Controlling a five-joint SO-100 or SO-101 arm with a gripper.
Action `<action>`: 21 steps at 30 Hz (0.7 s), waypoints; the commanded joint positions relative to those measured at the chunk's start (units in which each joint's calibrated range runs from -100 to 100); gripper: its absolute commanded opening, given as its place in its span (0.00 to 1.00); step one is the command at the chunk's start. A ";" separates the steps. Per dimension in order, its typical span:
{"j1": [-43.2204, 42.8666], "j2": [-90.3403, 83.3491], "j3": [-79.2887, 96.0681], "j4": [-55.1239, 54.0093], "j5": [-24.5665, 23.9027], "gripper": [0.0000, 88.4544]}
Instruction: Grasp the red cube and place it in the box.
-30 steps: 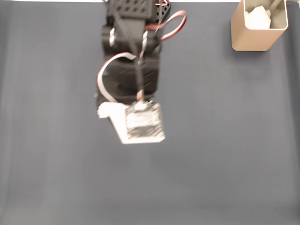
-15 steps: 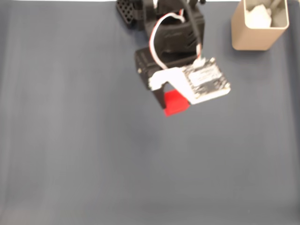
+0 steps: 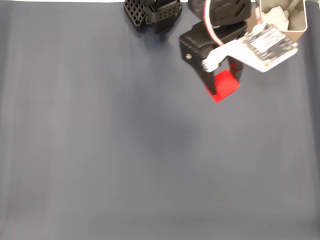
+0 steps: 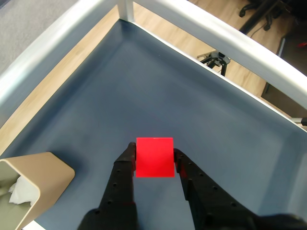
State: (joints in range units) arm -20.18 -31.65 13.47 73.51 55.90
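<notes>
Grasping is done: your hand (image 4: pixel 154 158) is clamped on the red cube (image 4: pixel 154 157), carried above the desk (image 3: pixel 100 150). In the fixed view the red cube sits near the box (image 3: pixel 299 20), down and to its left. You've yet to bring it over the opening and release.

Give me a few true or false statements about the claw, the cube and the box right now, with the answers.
1. The claw is shut on the red cube. True.
2. The cube lies inside the box. False: it is between the claw's fingers, outside the box.
3. The box holds something white and crumpled. True.
4. The box is lying on its side. False: it stands upright, open at the top.
5. In the fixed view the cube is right of the box. False: it is to the left and lower in the picture.
</notes>
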 commanded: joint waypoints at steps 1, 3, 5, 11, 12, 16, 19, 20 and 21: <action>-3.40 -2.49 -0.52 0.26 -0.29 0.00; -5.04 -2.75 -0.52 0.34 -0.29 0.00; -6.60 -3.01 -0.52 0.51 -0.24 0.00; -11.36 -3.53 -0.33 0.51 0.29 0.00; -12.14 -3.53 -0.33 0.51 0.44 0.00; -15.12 -3.27 -0.24 0.51 1.03 0.00; -17.32 -3.09 -0.24 0.51 1.27 0.00; -18.17 -3.09 -0.24 0.43 1.32 0.00; -18.96 -3.09 -0.24 0.34 1.37 0.00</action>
State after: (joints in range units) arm -36.80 -33.22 13.47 73.75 56.92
